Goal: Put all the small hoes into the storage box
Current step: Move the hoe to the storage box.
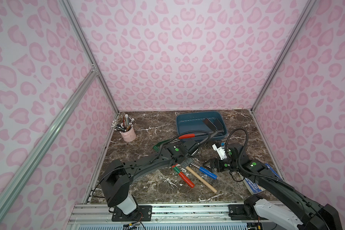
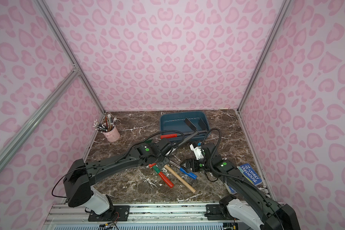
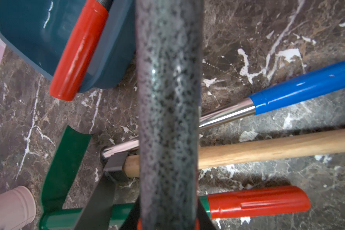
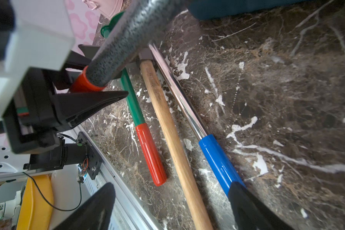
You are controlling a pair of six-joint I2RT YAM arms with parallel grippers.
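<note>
The small hoe's (image 3: 167, 119) speckled grey shaft slants from the left gripper (image 4: 96, 77), clamped on its red grip, over the storage box's (image 1: 187, 125) near rim, with the head still above the box. I'd lower the grip gently before letting go, clear of the one red-handled tool (image 1: 186, 136) on that rim. The right gripper (image 1: 208, 166) gapes empty; one wooden-handled hoe, one green-shafted tool (image 1: 184, 177), one blue-handled tool (image 1: 208, 172) and one pencil cup (image 1: 128, 135) sit outside.

This is a robot test booth in a lab, not a home. An aluminium frame (image 1: 88, 49) carries printed pink walls (image 1: 187, 59) around a marble-look tabletop (image 1: 157, 123). Two robot arms (image 1: 143, 167) are bolted to a metal rail (image 1: 187, 208) at the near edge. Props such as the storage box (image 1: 189, 124) and a pencil cup (image 1: 128, 135) stand on the tabletop.
</note>
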